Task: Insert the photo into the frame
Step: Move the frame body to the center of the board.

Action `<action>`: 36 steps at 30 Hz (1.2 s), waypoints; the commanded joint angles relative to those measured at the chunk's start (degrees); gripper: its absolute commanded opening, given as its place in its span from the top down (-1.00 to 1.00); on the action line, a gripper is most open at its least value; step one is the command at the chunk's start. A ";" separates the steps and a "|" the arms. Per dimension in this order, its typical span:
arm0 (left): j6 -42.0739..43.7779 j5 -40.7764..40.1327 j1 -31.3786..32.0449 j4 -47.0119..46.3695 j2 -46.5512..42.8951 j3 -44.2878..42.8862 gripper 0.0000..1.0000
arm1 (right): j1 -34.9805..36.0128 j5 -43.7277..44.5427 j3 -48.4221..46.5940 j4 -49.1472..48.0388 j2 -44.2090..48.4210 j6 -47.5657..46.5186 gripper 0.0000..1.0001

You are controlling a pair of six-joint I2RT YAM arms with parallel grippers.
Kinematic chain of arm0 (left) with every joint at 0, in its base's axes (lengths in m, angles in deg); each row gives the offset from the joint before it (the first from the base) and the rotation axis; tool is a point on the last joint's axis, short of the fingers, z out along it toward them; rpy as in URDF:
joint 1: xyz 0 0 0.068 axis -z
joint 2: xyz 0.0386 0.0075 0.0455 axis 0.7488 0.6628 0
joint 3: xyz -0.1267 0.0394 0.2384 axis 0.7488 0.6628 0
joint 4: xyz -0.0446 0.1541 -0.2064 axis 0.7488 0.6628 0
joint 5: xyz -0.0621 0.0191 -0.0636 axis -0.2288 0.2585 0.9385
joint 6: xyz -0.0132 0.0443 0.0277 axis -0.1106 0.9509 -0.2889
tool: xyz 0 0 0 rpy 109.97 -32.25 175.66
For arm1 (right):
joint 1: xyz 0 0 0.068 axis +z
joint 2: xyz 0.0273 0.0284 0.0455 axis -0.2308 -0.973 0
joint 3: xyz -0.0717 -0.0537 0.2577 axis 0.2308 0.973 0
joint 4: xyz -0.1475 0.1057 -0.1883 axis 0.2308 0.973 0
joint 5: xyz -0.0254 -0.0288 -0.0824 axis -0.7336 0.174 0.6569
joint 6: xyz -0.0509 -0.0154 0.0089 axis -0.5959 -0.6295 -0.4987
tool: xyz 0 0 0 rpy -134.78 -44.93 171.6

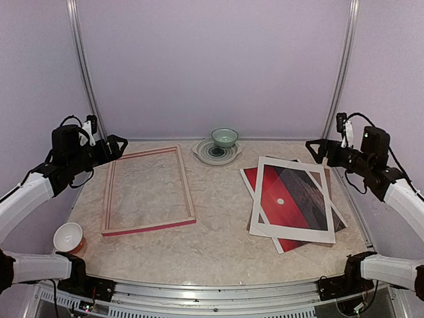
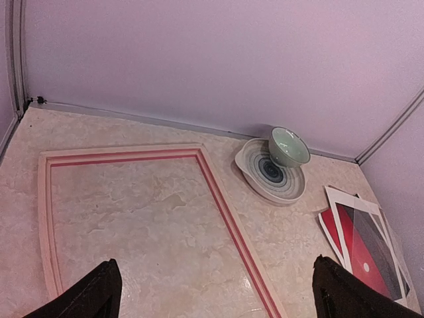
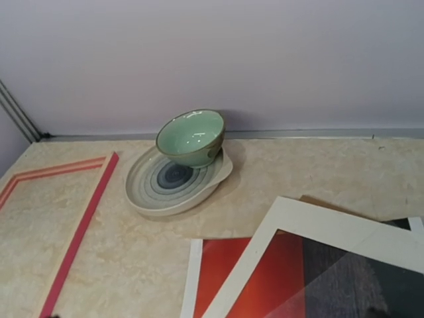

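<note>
One frame (image 1: 149, 227) lies flat at the left of the tabletop (image 1: 218, 248). One photo (image 1: 281, 192) lies at the right, its edges covered by one white mat (image 1: 291, 232). Far centre: one green bowl (image 1: 224, 137) on one ringed plate (image 1: 213, 156). Near left: one cup (image 1: 68, 236). Left claw (image 1: 118, 147) and right claw (image 1: 315, 151) are both open and empty.

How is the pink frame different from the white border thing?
The frame is pink and pale wood; the white border is plain white. The frame lies on bare table at the left; the white border lies over the photo at the right. Both are flat, hollow rectangles.
</note>
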 commanded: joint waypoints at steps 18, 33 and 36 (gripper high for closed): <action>-1.11 -2.07 0.98 3.95 2.67 -1.63 -0.98 | -0.64 0.91 -1.05 5.53 -1.99 8.95 -0.98; -5.96 -8.22 12.92 5.25 8.22 -0.66 -0.98 | 3.97 -0.37 -3.03 8.09 -12.78 6.74 -0.99; -6.87 -8.61 15.71 4.06 10.33 -0.44 -0.98 | 5.71 1.59 -3.60 9.08 -13.95 5.87 -0.98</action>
